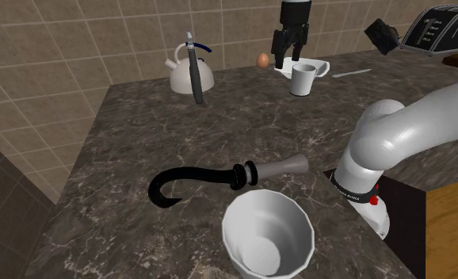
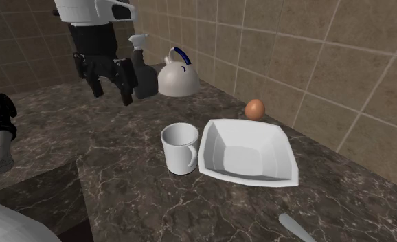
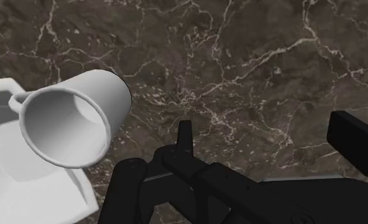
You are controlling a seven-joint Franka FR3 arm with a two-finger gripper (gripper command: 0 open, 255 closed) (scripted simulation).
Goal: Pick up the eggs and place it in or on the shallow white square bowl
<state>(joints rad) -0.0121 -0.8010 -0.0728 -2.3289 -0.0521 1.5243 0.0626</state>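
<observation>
A brown egg (image 1: pixel 262 59) (image 2: pixel 255 108) lies on the dark marble counter by the tiled wall, just behind a corner of the shallow white square bowl (image 1: pixel 321 65) (image 2: pixel 248 152). The bowl holds nothing. A white mug (image 1: pixel 303 79) (image 2: pixel 180 148) (image 3: pixel 74 124) stands right beside the bowl (image 3: pixel 17 184). My black gripper (image 1: pixel 288 57) (image 2: pixel 110 88) hangs open in the air above the counter near the mug, nothing between its fingers (image 3: pixel 354 143). It is off to one side of the egg and well above it.
A white kettle (image 1: pixel 189 75) (image 2: pixel 178 75) and a dark bottle (image 1: pixel 195 71) (image 2: pixel 143 77) stand farther along the wall. A spoon (image 1: pixel 352 73) (image 2: pixel 297 227) lies beyond the bowl. Near the stand are a black hook with a grey handle (image 1: pixel 219 178) and a large white cup (image 1: pixel 267 234). A toaster (image 1: pixel 441 28) sits at the back.
</observation>
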